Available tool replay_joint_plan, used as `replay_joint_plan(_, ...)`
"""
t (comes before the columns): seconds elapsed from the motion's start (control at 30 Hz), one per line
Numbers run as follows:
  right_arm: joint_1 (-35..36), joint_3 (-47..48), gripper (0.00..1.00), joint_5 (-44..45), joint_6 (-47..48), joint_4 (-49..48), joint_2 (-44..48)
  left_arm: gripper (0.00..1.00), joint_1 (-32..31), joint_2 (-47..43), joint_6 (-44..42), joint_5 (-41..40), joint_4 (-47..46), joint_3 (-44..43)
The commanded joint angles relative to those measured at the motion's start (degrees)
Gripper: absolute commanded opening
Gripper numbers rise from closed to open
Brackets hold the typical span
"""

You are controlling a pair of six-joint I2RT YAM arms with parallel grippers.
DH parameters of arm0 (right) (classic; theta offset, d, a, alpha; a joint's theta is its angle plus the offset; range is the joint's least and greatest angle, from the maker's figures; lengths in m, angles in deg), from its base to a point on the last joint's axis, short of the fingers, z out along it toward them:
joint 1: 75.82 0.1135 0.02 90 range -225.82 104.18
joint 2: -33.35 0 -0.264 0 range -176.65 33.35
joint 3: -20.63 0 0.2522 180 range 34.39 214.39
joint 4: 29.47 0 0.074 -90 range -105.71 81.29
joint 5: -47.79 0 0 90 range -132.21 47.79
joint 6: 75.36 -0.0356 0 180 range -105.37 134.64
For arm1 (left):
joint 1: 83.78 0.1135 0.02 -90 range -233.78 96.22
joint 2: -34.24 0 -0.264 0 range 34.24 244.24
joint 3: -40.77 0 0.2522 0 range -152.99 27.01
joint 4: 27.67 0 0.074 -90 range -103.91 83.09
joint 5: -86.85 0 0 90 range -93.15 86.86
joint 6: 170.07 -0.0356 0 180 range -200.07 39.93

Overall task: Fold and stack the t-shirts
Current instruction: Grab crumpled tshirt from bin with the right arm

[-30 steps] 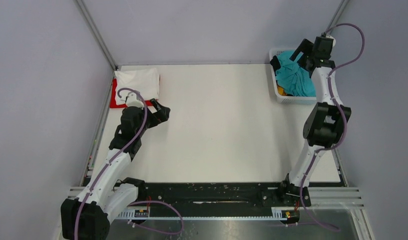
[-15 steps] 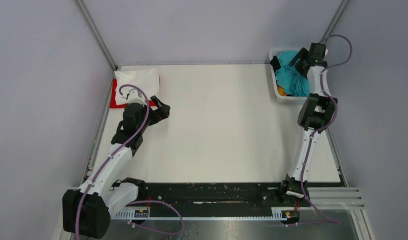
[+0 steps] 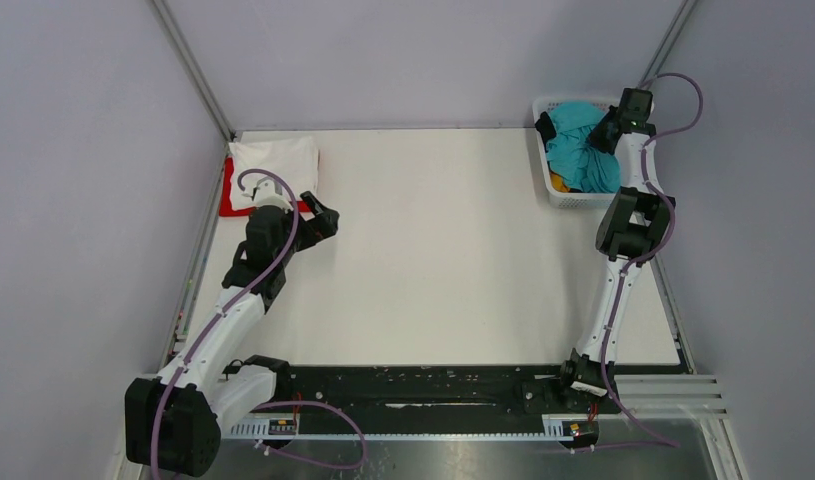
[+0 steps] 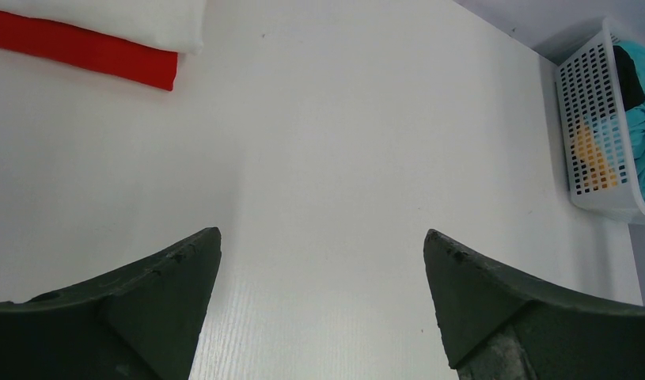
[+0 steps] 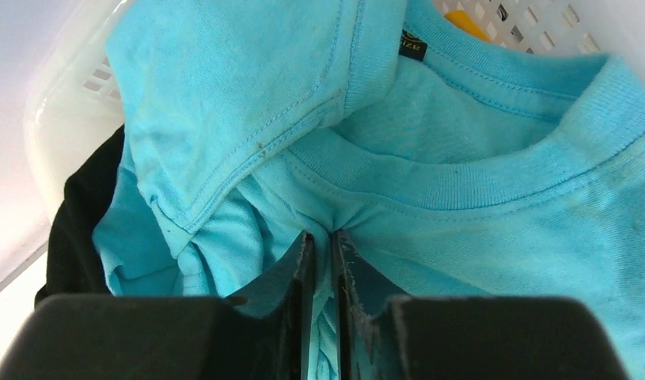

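A crumpled turquoise t-shirt (image 3: 581,150) (image 5: 477,150) fills the white basket (image 3: 568,196) at the table's back right. My right gripper (image 3: 611,128) (image 5: 321,236) is down in the basket, shut on a pinch of the turquoise fabric just below the collar. A black garment (image 5: 77,229) lies under it at the left, and an orange one (image 4: 589,150) shows through the basket wall. At the back left a folded white t-shirt (image 3: 275,165) lies on a folded red t-shirt (image 3: 226,195) (image 4: 81,51). My left gripper (image 3: 328,222) (image 4: 323,237) hovers open over bare table near that stack.
The basket (image 4: 596,119) stands against the back wall. Purple-grey walls and a metal frame post (image 3: 193,70) close off the back and sides. The arm bases stand on a black rail (image 3: 423,385) at the near edge.
My right gripper has dropped into the basket and closed its jaws on the turquoise t-shirt. The left arm has drawn back slightly and stays open.
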Motion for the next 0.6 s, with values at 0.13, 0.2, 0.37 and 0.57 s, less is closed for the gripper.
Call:
replay_joint_plan(0.13,0.92,0.53,0.00,-5.17,4.98,4.78,1.24,0.99,-0.09,-0.61,-1.09,-1.05,-1.94,-2.63)
replay_joint_plan(0.2,0.98,0.13,0.00,-7.26,6.83,3.82,2.36,0.99,-0.02,-1.17,-1.13,-0.93,-1.89,-2.50)
replay_joint_plan(0.37,0.96,-2.75,0.00,-16.68,9.29,-1.86,9.29,0.99,-0.05,-2.39,-1.05,0.01,-2.10,-2.05)
replay_joint_plan(0.57,0.99,-12.13,0.00,-25.09,4.67,-13.99,21.48,0.99,-0.04,-3.93,-0.68,1.05,-2.49,-1.42)
